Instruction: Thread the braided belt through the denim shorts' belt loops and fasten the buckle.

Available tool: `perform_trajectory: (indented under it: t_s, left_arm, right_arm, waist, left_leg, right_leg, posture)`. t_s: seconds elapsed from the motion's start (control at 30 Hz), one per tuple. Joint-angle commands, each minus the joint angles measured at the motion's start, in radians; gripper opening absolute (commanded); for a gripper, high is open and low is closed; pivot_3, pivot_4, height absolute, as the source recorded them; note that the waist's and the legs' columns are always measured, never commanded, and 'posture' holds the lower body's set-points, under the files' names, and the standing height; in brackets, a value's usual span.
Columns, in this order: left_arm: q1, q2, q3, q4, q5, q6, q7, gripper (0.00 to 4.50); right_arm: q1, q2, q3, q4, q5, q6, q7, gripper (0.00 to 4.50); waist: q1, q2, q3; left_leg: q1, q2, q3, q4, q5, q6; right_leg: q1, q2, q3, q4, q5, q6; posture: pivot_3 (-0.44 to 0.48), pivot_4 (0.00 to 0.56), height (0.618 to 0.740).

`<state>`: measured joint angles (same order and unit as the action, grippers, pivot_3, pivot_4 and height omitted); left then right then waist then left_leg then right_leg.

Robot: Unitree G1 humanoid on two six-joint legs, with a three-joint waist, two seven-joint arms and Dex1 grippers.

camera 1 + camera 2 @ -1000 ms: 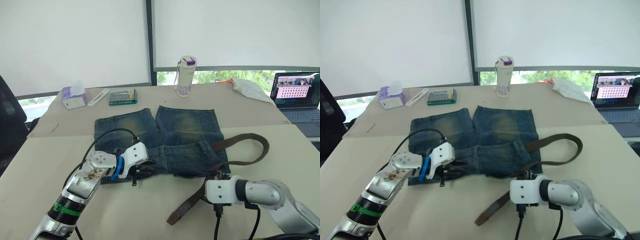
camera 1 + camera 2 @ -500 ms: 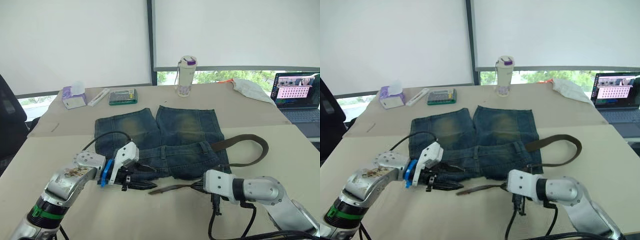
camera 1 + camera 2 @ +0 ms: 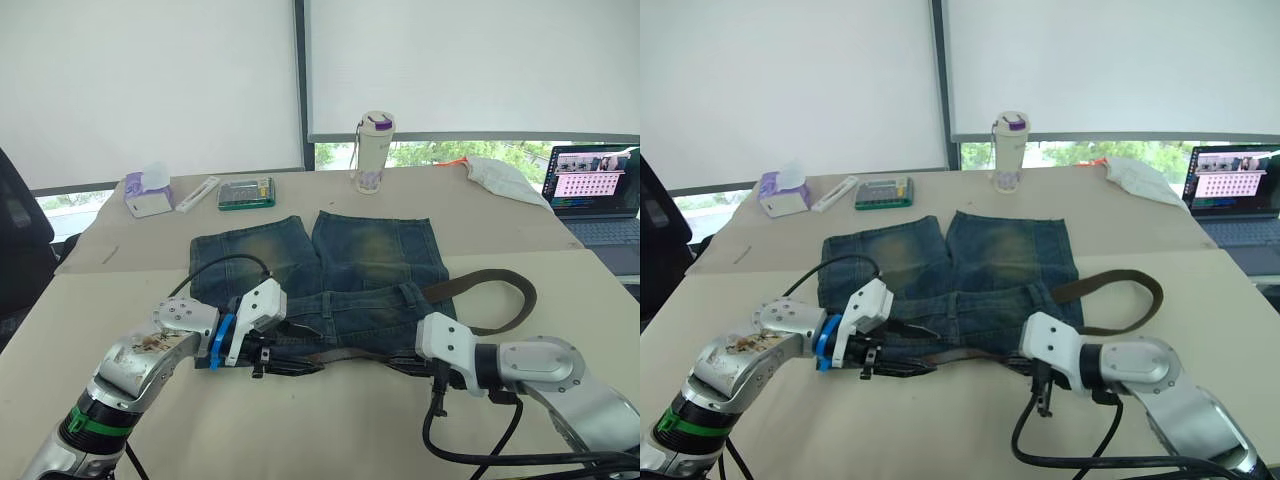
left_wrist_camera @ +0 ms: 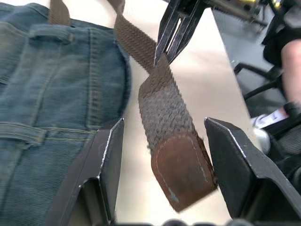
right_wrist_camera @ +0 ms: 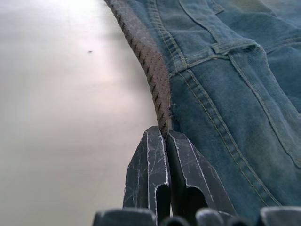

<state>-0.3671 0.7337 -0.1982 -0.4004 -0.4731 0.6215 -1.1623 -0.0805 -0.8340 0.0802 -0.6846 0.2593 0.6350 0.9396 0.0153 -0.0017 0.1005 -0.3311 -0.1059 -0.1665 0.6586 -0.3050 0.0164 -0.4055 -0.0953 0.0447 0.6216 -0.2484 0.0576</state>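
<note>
Threading is at an early stage, judging by the layout. The long dark brown braided belt (image 3: pixel 495 300) is not yet seen passing under any of the small blue denim belt loops (image 4: pixel 51 32) along the waistband, and the fastening step lies well ahead; the buckle cannot be made out in these views.

The faded blue denim shorts with yellowish-washed patches (image 3: pixel 330 270) lie flat on the beige table (image 3: pixel 560 250), legs pointing away from the robot, waistband nearest to it. The belt runs along the near edge of the waistband, then curves out in an open loop on the table past the shorts on the robot's right and returns across the shorts' upper corner on that side.

The right gripper (image 5: pixel 165 136) is closed on the belt: in the right wrist view its two black fingers are pressed together with the braided strap pinched edge-on between the tips, just beside the denim hem. The left gripper (image 4: pixel 162 141) stands with its two black fingers spread wide, and the belt's free end, capped with a smooth brown leather tip (image 4: pixel 183 169), hangs between them without visible contact on either finger.

Belt appearance: coarse woven texture, grey-brown along the strap, twisted between the two grippers. Two loops show in the left wrist view, sewn upright over the waistband, lying flat.

Remaining work, as judged: grasp the tip, feed it through each loop, fasten the buckle.
</note>
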Motion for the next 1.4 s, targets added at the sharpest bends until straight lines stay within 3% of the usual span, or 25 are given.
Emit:
perform_trajectory:
  t_s: [0.03, 0.3, 0.6, 0.73, 0.83, 0.9, 1.0, 1.1, 1.3, 1.4]
  left_arm:
    - [-0.003, 0.02, -0.016, -0.005, 0.044, -0.089, -0.025, 2.87]
    - [-0.017, -0.025, -0.049, 0.061, 0.138, -0.221, 0.002, 2.87]
    - [-0.04, -0.067, -0.018, 0.029, 0.018, -0.1, 0.004, 0.03]
    - [-0.059, -0.11, 0.027, 0.034, -0.117, 0.052, 0.034, 0.03]
    - [-0.1, -0.165, 0.045, 0.072, -0.205, 0.244, 0.124, 0.0]
    - [-0.139, -0.229, 0.077, 0.114, -0.277, 0.363, 0.191, 0.0]
    - [-0.197, -0.333, 0.145, 0.19, -0.388, 0.515, 0.287, 0.0]
    - [-0.24, -0.41, 0.188, 0.245, -0.458, 0.608, 0.35, 0.0]
    - [-0.314, -0.496, 0.271, 0.31, -0.568, 0.724, 0.435, 0.0]
    - [-0.334, -0.492, 0.268, 0.334, -0.557, 0.745, 0.461, 0.0]
  right_arm:
    - [0.002, -0.009, -0.036, -0.033, 0.031, 0.007, -0.012, 0.01]
    - [0.018, -0.024, -0.047, -0.035, 0.05, 0.004, -0.017, 0.01]
    - [0.037, -0.041, -0.053, -0.03, 0.057, -0.004, -0.032, 0.0]
    - [0.056, -0.029, -0.12, -0.033, 0.121, 0.05, -0.041, 0.0]
    - [0.115, 0.031, -0.293, -0.052, 0.207, 0.105, -0.112, 1.14]
    - [0.15, 0.09, -0.427, -0.112, 0.39, 0.203, -0.156, 1.83]
    - [0.21, 0.141, -0.552, -0.202, 0.669, 0.282, -0.246, 1.83]
    - [0.252, 0.182, -0.569, -0.257, 0.851, 0.277, -0.399, 1.83]
    - [0.262, 0.248, -0.461, -0.264, 0.906, 0.252, -0.656, 1.83]
    - [0.228, 0.243, -0.466, -0.278, 0.938, 0.218, -0.723, 1.83]
  waist:
    - [0.001, 0.0, 0.0]
    - [0.004, 0.0, 0.0]
    - [0.005, 0.0, 0.0]
    - [0.003, -0.001, 0.0]
    - [0.016, -0.002, 0.001]
    - [0.023, -0.002, 0.001]
    - [0.026, -0.002, 0.001]
    - [0.022, -0.004, 0.002]
    - [0.019, -0.004, 0.002]
    - [0.021, -0.004, 0.002]
  left_leg:
    - [0.0, 0.0, 0.0, 0.0, 0.0, 0.0]
    - [0.0, 0.0, 0.0, 0.0, 0.0, 0.0]
    - [-0.001, 0.0, 0.0, 0.0, 0.0, 0.0]
    - [-0.001, 0.0, 0.0, 0.0, 0.0, 0.0]
    - [-0.001, 0.0, 0.0, 0.0, 0.0, 0.001]
    - [-0.001, 0.0, 0.0, 0.001, 0.0, 0.001]
    - [0.0, 0.0, 0.0, 0.001, 0.0, 0.001]
    - [0.0, 0.0, 0.0, 0.0, 0.0, 0.001]
    - [0.001, 0.0, 0.0, 0.0, 0.0, 0.0]
    - [0.001, -0.001, 0.0, 0.001, 0.0, -0.001]
  right_leg:
    - [0.0, 0.0, 0.0, 0.0, 0.0, 0.0]
    - [0.0, 0.0, 0.0, -0.001, 0.0, 0.0]
    - [0.0, 0.0, 0.0, -0.001, 0.0, 0.0]
    - [0.0, 0.0, 0.0, -0.001, 0.0, 0.0]
    - [0.0, 0.0, -0.001, -0.001, 0.0, 0.0]
    - [0.001, 0.0, 0.0, 0.0, 0.0, 0.0]
    - [0.0, 0.0, 0.0, 0.001, 0.0, 0.0]
    - [0.0, 0.001, 0.0, 0.002, 0.0, 0.0]
    - [0.0, 0.001, 0.001, 0.002, 0.0, 0.0]
    - [0.0, 0.0, 0.001, 0.002, 0.0, 0.0]
  posture:
    - [0.0, 0.15, 0.74]
    - [0.0, 0.15, 0.74]
    - [0.0, 0.15, 0.74]
    - [0.0, 0.15, 0.74]
    - [0.0, 0.15, 0.74]
    - [0.0, 0.15, 0.74]
    - [0.0, 0.15, 0.74]
    - [0.0, 0.15, 0.74]
    - [0.0, 0.15, 0.74]
    - [0.0, 0.15, 0.74]
